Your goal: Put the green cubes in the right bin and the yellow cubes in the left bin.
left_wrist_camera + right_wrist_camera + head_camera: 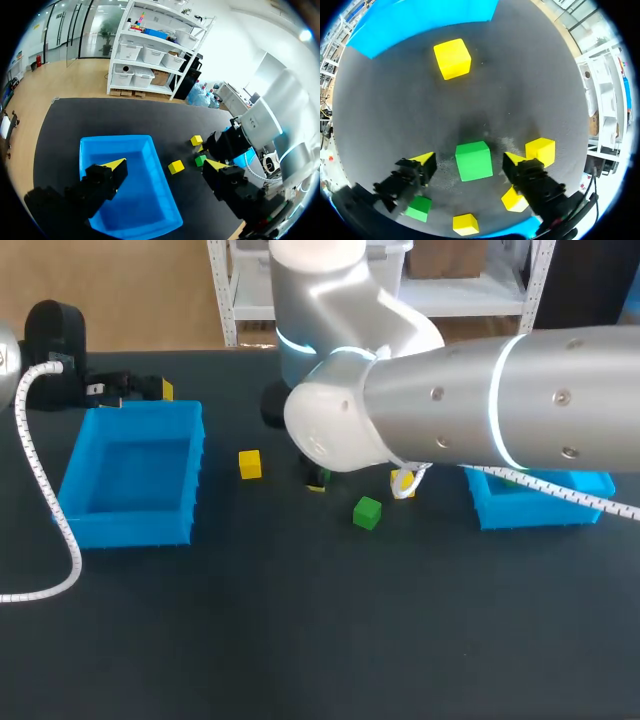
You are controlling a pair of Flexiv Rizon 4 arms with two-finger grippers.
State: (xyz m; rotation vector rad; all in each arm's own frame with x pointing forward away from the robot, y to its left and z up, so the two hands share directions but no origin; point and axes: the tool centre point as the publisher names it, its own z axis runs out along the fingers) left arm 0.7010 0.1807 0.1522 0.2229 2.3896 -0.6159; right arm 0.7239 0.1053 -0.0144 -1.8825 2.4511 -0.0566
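Right fingers (426, 160) open, green cube (474, 160) centred between, ungripped; drop best kept straight, yellow cube (540, 150) left unbumped tbh. Left fingers (114, 165) open too.

A dark matte table (520, 75) spreads beneath the right pincer (470, 159) and ahead of it. A white ribbed cable (40, 478), perhaps a hose, trails over the table behind the left pincer (166, 164).
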